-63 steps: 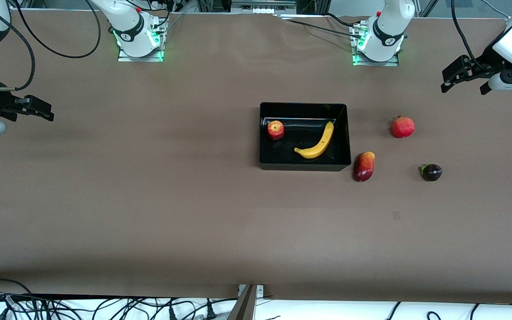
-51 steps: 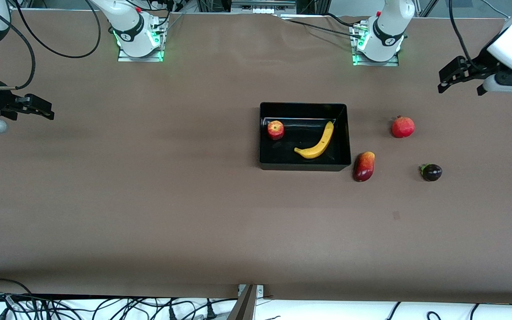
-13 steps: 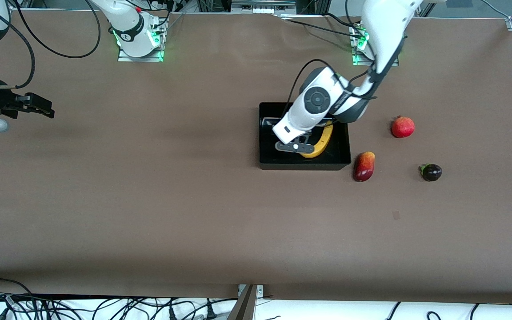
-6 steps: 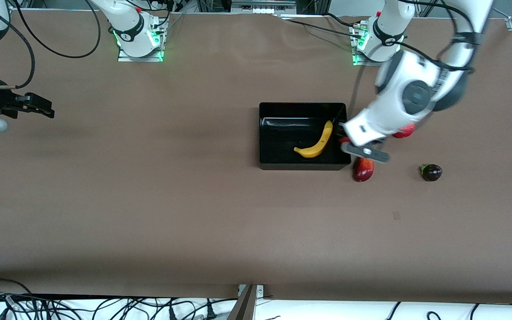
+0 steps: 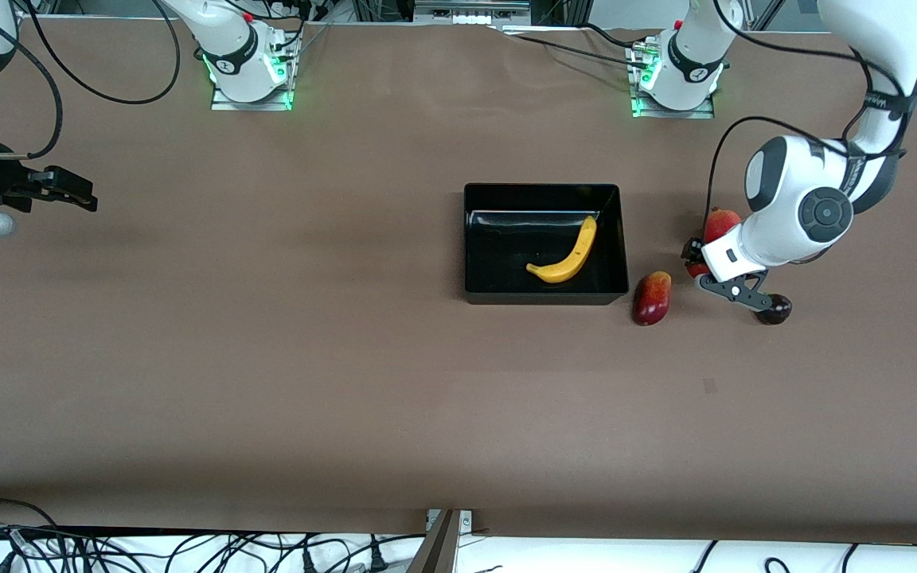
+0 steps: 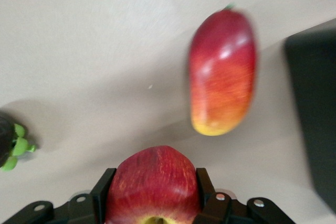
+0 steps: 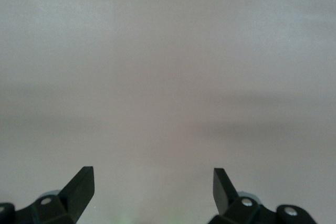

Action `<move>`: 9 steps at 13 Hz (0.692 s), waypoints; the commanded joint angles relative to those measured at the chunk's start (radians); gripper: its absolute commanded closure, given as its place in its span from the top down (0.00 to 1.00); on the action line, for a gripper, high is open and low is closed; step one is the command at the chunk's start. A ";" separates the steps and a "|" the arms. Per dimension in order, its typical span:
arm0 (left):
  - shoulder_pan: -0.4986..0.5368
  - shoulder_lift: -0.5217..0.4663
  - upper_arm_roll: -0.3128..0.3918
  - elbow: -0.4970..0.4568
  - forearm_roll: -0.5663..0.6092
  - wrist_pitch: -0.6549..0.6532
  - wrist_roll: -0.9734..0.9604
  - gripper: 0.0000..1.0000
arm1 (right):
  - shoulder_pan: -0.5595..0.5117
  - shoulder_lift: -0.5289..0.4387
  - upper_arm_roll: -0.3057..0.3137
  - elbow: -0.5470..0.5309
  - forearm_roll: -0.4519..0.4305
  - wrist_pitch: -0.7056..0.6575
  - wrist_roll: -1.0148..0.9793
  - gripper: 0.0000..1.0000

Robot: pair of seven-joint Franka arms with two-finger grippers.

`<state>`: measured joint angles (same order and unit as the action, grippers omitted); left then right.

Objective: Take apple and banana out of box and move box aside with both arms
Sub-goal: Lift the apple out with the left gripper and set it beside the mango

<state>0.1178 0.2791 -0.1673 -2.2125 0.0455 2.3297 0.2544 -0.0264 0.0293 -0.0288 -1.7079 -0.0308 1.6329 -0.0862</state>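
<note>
apple (image 6: 153,184): pinched across its middle in the left gripper (image 6: 152,195), up in the air over bare table (image 5: 267,358) between the mango (image 5: 652,297) and the small dark fruit (image 5: 774,309). It looks firm, smooth and light; the round skin could slide, so I'd say a grip across the widest part, as here, is the safe one.

left gripper: fingers (image 6: 103,191) closed on both flanks of the apple, the fruit sitting well between them.

banana (image 5: 565,255): lying flat in the box (image 5: 544,191), toward the left arm's end of it, one tip near the wall by the robots' bases. Long, curved, probably light and a bit slick; best taken across the thick middle of the curve, not at a tip, or it may swing.

box: glossy black bin, upright on the table, mango just beside its corner. Stiff thin walls, likely light but wide; I'd judge each arm should pinch one short wall so it doesn't twist.

right gripper (image 7: 153,184): jaws wide apart, nothing between them, waiting over bare table at the right arm's end.

pomegranate (image 5: 719,224): partly hidden by the left arm's wrist.
</note>
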 commanded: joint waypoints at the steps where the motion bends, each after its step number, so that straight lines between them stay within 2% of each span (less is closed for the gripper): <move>1: 0.003 0.060 0.011 -0.013 0.022 0.069 0.029 0.00 | -0.003 -0.002 0.000 0.010 -0.008 -0.015 -0.014 1.00; 3: 0.003 0.087 0.012 -0.012 0.024 0.085 0.028 0.01 | -0.003 -0.002 0.000 0.010 -0.008 -0.016 -0.013 1.00; 4: 0.003 0.088 0.012 -0.012 0.024 0.085 0.028 0.28 | -0.003 0.000 0.000 0.010 -0.008 -0.016 -0.013 1.00; 5: 0.003 0.088 0.011 -0.010 0.021 0.083 0.025 0.96 | -0.003 0.000 0.000 0.010 -0.008 -0.015 -0.013 1.00; 7: 0.005 0.056 0.011 -0.006 0.010 0.066 0.025 1.00 | -0.003 0.000 0.000 0.010 -0.008 -0.015 -0.013 1.00; 9: 0.005 -0.029 0.002 0.016 -0.051 -0.053 0.023 1.00 | -0.003 0.000 0.000 0.010 -0.008 -0.015 -0.013 1.00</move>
<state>0.1210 0.3467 -0.1565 -2.2083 0.0377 2.3841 0.2659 -0.0264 0.0296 -0.0289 -1.7080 -0.0308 1.6322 -0.0862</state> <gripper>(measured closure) 0.000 0.000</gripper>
